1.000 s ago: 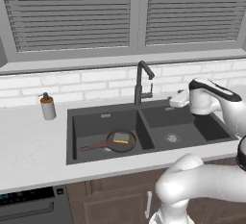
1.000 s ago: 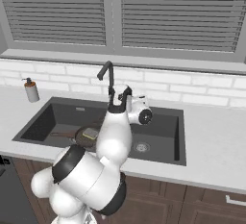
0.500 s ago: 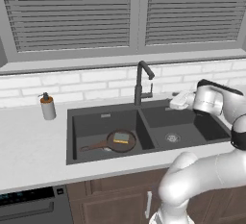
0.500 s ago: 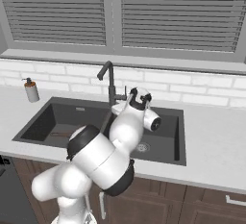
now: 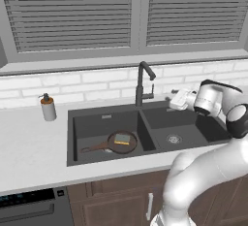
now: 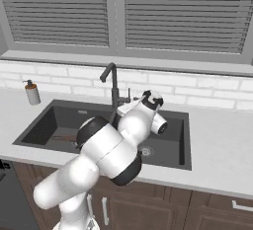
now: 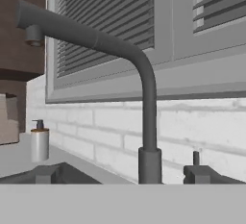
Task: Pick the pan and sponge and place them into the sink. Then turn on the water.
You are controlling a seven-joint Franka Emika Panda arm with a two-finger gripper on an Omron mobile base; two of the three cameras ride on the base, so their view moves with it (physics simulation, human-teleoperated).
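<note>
Pale grey table (image 5: 29, 157) carries dark-grey double-basin sink (image 5: 72, 137), small grey soap dispenser (image 5: 47, 107) at back left.

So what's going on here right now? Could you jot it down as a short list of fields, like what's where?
pan: pan lies in the left basin of the sink, handle pointing left
sponge: sponge rests inside the pan
faucet: faucet stands behind the divider; no stream visible
gripper: gripper is over the right basin, right of the faucet base; open or shut cannot be told
soap dispenser: soap dispenser on the counter left of the sink
left to do: turn on the water
</note>
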